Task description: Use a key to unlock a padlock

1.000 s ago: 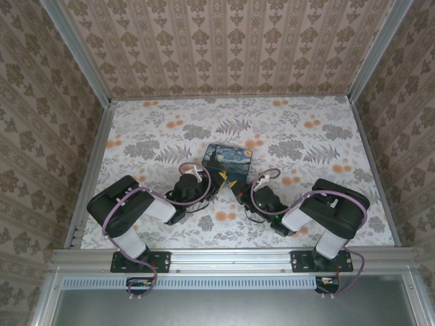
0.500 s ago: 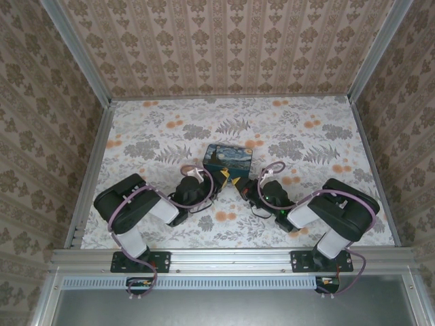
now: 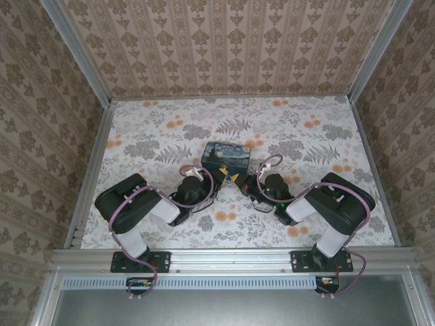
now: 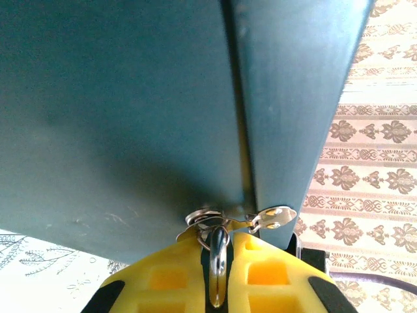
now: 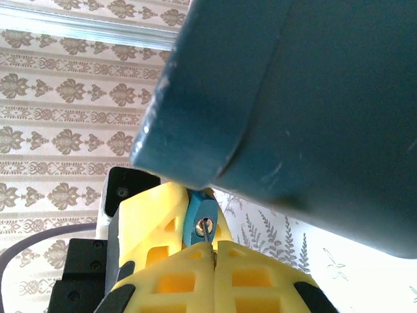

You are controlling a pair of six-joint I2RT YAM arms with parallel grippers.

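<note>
The small bluish padlock hangs at the middle of the front side of the dark-blue painted box. My left gripper is shut on it, and its metal edge shows between the yellow fingers, just under the box's silver hasp. My right gripper is shut on the slim key, whose tip sits in the padlock's brass keyhole. From above, the left gripper and the right gripper meet tip to tip just in front of the box.
The blue box wall looms right over both grippers. The flowered tabletop spreads out behind and beside the box. Patterned walls and metal rails close in the table.
My right gripper has moved up and left toward the box, bringing the key to the padlock. The left gripper has shifted only slightly.
</note>
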